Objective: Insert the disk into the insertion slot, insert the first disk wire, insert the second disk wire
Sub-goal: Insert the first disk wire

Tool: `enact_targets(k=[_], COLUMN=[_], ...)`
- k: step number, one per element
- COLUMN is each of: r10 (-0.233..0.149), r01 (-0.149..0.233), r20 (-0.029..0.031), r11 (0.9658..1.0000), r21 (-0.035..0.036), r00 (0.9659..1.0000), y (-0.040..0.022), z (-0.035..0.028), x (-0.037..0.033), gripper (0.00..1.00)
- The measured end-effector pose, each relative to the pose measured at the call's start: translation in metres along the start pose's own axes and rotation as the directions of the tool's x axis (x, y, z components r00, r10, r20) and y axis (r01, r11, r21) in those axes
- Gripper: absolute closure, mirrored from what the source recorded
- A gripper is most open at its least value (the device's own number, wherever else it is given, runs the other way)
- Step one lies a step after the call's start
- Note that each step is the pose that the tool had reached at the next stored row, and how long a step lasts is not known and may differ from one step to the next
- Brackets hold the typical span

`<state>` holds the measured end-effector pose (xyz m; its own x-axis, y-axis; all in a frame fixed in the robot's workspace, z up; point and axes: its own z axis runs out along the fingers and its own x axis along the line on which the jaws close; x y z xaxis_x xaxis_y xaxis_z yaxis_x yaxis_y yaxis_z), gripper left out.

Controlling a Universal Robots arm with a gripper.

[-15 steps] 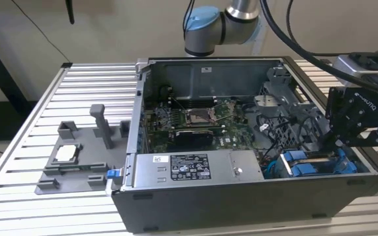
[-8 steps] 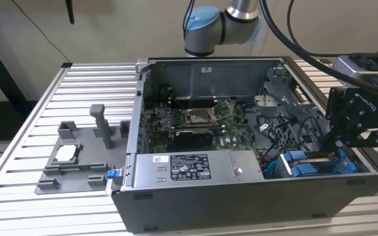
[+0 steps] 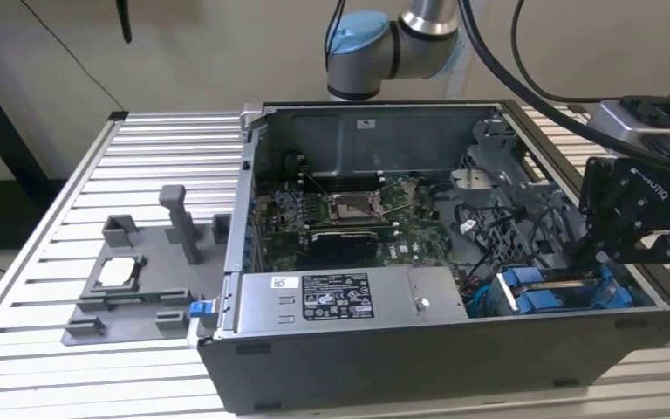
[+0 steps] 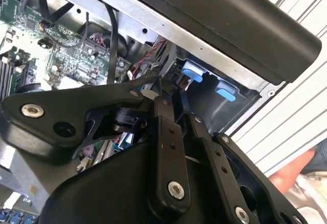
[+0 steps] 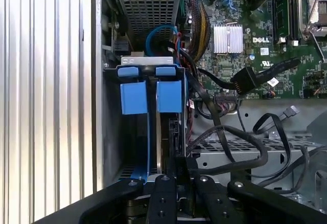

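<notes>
We see the gripper (image 5: 176, 163) pinched together on the plug end of a black wire beside the disk (image 5: 171, 132), which stands on edge, down in the insertion slot (image 3: 557, 292); the slot sits in the near corner of the computer case (image 3: 428, 367), on the exterior view's right; we judge a wire-inserting step under way, not finished; loose black wires (image 5: 242, 78) lie beside the bay, apparently not yet plugged into the disk.
</notes>
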<state>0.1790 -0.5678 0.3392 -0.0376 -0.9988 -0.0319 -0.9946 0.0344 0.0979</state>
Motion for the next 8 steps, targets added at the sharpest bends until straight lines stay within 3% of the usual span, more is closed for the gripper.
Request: enact_targets(k=[5, 8], r10=[0.007, 0.009], r01=[-0.007, -0.009], r20=[0.0001, -0.0032], r11=[1.0, 1.0], r21=[0.0004, 0.0006], r00=[1.0, 1.0], y=[-0.0005, -0.0007], z=[0.0044, 0.0072], x=[0.0002, 0.0003], gripper=[0.81, 0.81])
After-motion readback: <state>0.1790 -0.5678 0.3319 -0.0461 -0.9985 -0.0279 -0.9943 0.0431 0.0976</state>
